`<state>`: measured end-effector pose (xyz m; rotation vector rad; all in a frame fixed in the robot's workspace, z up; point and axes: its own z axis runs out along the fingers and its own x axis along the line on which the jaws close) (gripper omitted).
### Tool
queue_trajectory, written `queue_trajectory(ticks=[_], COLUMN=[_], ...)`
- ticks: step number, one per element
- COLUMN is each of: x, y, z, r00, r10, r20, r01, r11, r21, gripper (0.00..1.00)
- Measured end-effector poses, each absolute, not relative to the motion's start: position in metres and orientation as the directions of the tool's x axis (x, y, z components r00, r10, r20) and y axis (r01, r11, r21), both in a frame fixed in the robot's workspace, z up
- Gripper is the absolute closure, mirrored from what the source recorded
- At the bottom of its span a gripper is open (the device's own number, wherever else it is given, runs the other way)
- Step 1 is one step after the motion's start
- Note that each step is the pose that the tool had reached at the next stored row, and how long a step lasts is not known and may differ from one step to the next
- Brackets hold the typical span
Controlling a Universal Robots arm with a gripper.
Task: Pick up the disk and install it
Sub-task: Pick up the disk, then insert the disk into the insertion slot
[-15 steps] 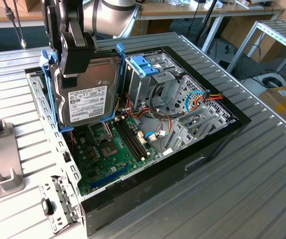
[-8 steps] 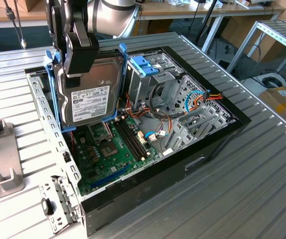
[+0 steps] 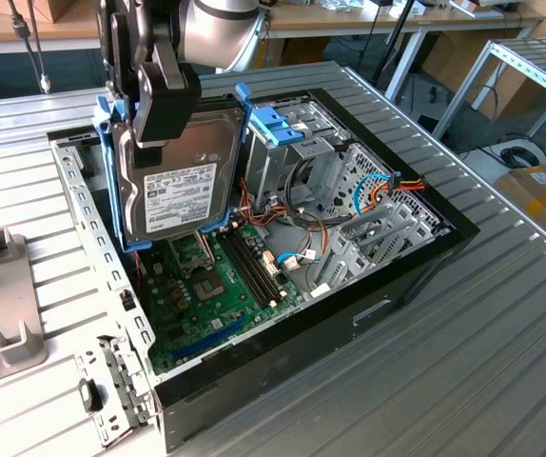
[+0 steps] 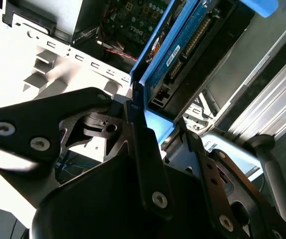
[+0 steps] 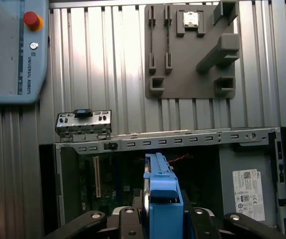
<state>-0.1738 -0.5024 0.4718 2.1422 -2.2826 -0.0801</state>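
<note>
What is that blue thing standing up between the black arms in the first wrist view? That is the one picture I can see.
Observer: That is the disk, seen edge-on with its blue plastic frame. The exterior view shows its flat face, which has a white label.
Operator: Is anything holding it?
Observer: Yes. In the exterior view the claw is shut on the disk's upper part and holds it on edge over the green board inside the open case.
Operator: What sits beside it?
Observer: Toward the exterior view's right of the disk stands a metal drive cage with a blue handle at its top.
</note>
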Motion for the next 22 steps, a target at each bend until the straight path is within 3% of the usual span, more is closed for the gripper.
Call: queue_trajectory(ticks=[22], x=[-0.161], y=[-0.506], z=[0.472], r00=[-0.064], r10=[-0.998], r20=[-0.028], r01=[-0.997], r11=[0.063], r21=[0.044], gripper=[0.63])
